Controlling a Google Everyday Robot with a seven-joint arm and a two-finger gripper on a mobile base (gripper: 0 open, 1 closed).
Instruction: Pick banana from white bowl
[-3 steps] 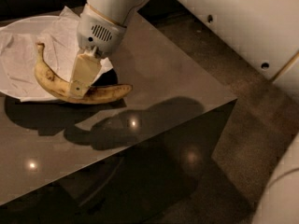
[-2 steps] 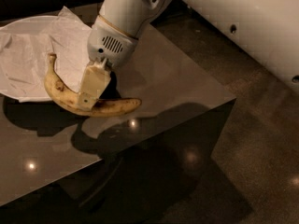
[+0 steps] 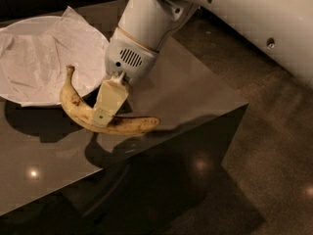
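While around banana (image 3: 129,125), tool (image 3: 101,117) beside bowl (image 3: 44,18)

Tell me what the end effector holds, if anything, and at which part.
The end effector holds the banana, gripping it around the middle of its curve; the stem end points toward the white bowl.

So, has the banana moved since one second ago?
Yes. Held by the gripper, the banana has shifted right, away from the white bowl, toward the corner of the table.
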